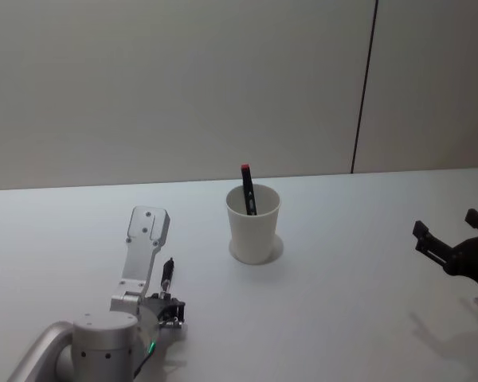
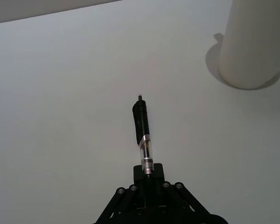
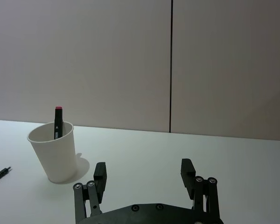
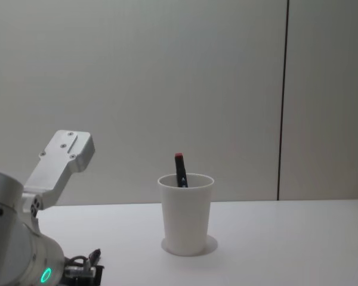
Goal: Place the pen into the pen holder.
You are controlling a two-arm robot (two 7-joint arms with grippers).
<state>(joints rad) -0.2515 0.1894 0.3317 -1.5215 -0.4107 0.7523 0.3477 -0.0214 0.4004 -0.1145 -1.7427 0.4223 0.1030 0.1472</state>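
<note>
The pen (image 2: 142,128) is black with a clear section near its grip and points toward the wall. My left gripper (image 2: 148,173) is shut on its front end. In the head view the pen (image 1: 168,274) sticks out of the left gripper (image 1: 166,298) low over the table, left of and nearer than the pen holder (image 1: 253,224). The pen holder is a white paper cup (image 4: 187,211) standing upright, with a black marker with a red cap (image 1: 248,189) leaning inside it. My right gripper (image 3: 143,170) is open and holds nothing, far right of the cup (image 3: 53,151).
The white table (image 1: 342,302) runs back to a plain grey wall with a dark vertical seam (image 1: 364,87). My left arm's silver link (image 4: 56,161) rises at the lower left of the chest view.
</note>
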